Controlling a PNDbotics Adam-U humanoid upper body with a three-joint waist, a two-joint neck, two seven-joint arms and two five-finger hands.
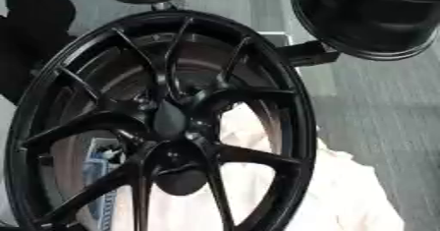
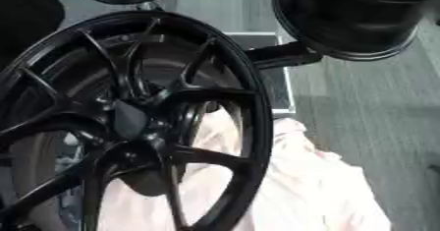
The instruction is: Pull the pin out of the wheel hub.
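Left eye view shows a black multi-spoke wheel hub (image 1: 163,122) filling most of the picture, lying flat with its face turned up toward the camera, over a pale pink cloth (image 1: 343,190) that spreads to the lower right. Two more black wheels (image 1: 370,14) sit beyond it at the top, above a grey floor (image 1: 378,102). At the hub's centre the spokes meet around a dark boss; a rounded black shape just below it may be the pin (image 1: 180,178), though it cannot be made out for certain. Neither robot hand appears in either view, so whether each is released or clenched cannot be told.

Judged from this, the task stands at its opening step: the pin seems not yet drawn and no reach has begun. The next move would call for a robot hand to come in through or past the spokes, close on the pin at the centre and draw it straight out along its axis, without knocking the wheel out of place.
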